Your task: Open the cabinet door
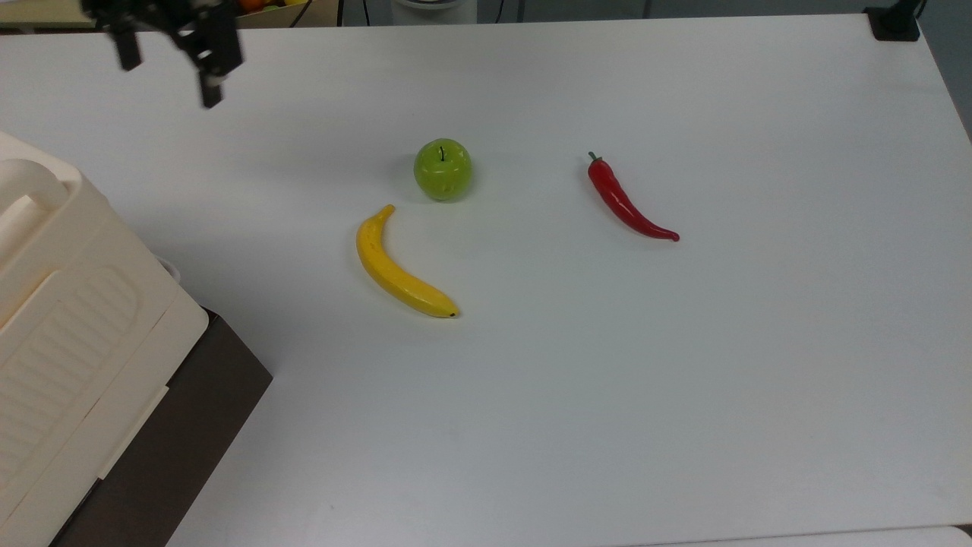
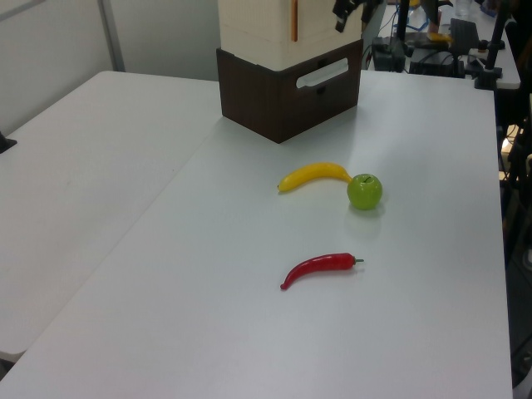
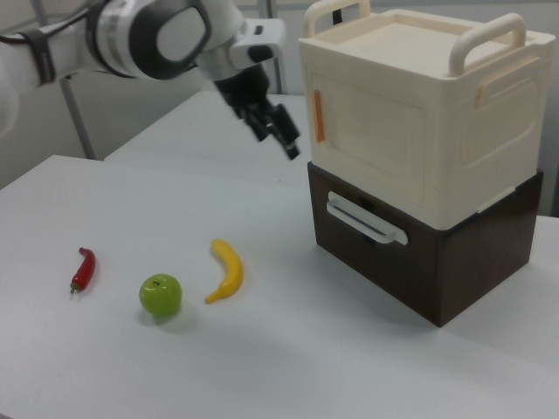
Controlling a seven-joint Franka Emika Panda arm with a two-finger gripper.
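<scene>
Meanwhile the cabinet door point(image 3: 371, 148) sits flush and closed on the cream cabinet point(image 3: 454, 122), which stands on a dark drawer box point(image 3: 419, 253) at the right view's right side of the desk point(image 3: 288, 367). The tool point(image 3: 275, 131), fingers spread apart and holding nothing, is moving towards the door's copper handle point(image 3: 318, 117), still well short of it. Judging by this, the grasp and the pull both remain to be done.

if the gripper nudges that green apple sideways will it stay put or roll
Likely to roll: the green apple is round and stands free on the smooth white table. Its glossy skin suggests hard plastic, probably light and slippery. The banana lies nearby and might stop it.
</scene>
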